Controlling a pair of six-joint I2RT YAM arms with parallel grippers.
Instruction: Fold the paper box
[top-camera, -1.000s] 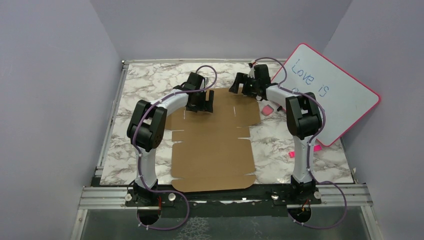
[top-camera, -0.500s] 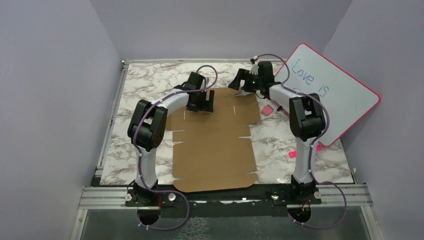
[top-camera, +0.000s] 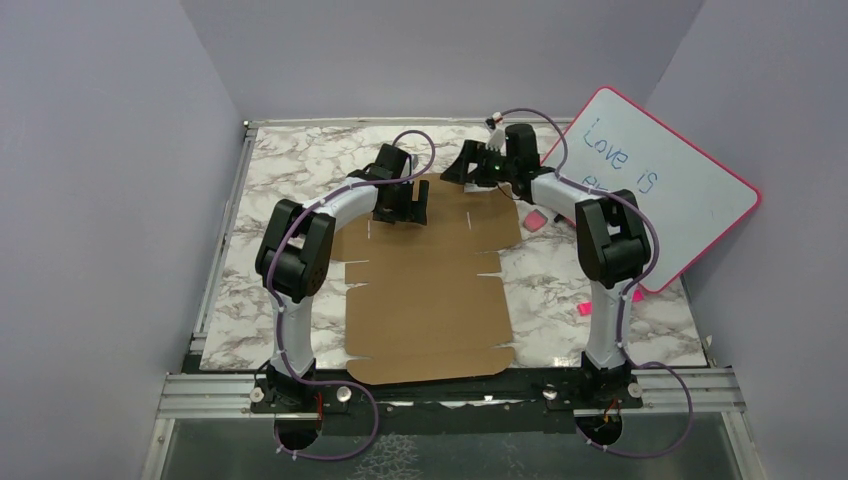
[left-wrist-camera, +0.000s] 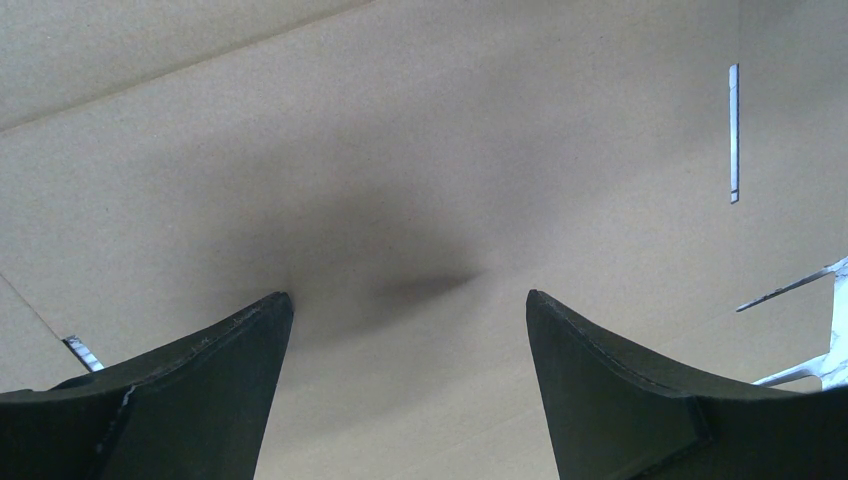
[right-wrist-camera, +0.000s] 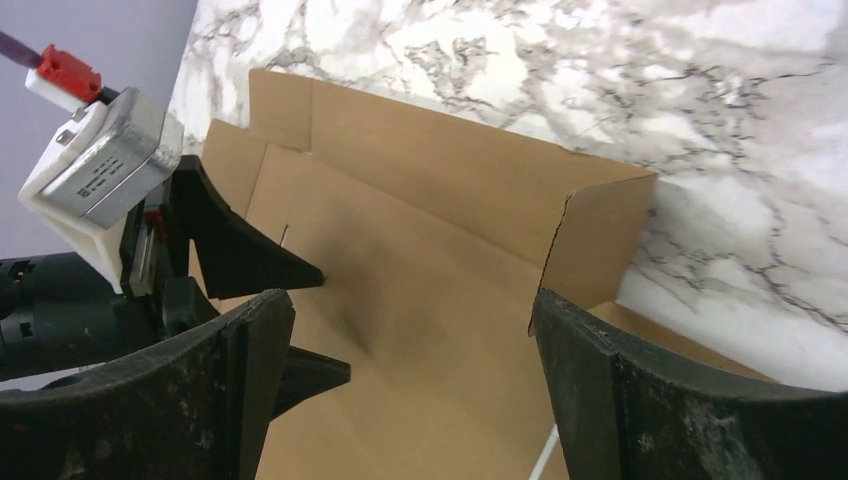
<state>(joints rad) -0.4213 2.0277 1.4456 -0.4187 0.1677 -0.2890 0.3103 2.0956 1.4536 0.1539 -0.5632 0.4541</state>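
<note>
The paper box (top-camera: 430, 290) is a large flat brown cardboard sheet with flaps and slits, lying on the marble table. My left gripper (top-camera: 400, 212) is open, its fingers pointing down onto the sheet's far left part; in the left wrist view (left-wrist-camera: 408, 300) only bare cardboard lies between them. My right gripper (top-camera: 458, 170) is open at the sheet's far edge. In the right wrist view (right-wrist-camera: 410, 300) it straddles the cardboard (right-wrist-camera: 430, 250), where a small corner flap (right-wrist-camera: 600, 240) stands up by the right finger. The left gripper (right-wrist-camera: 335, 322) shows there too.
A pink-rimmed whiteboard (top-camera: 660, 190) with writing leans at the far right, close behind the right arm. Small pink pieces (top-camera: 536, 220) (top-camera: 583, 309) lie on the marble (top-camera: 300, 170) right of the sheet. Purple walls enclose the table.
My right gripper has risen and shifted slightly left, still near the sheet's far right corner. The left arm has not moved, but the sheet's far right flap has been pushed up.
</note>
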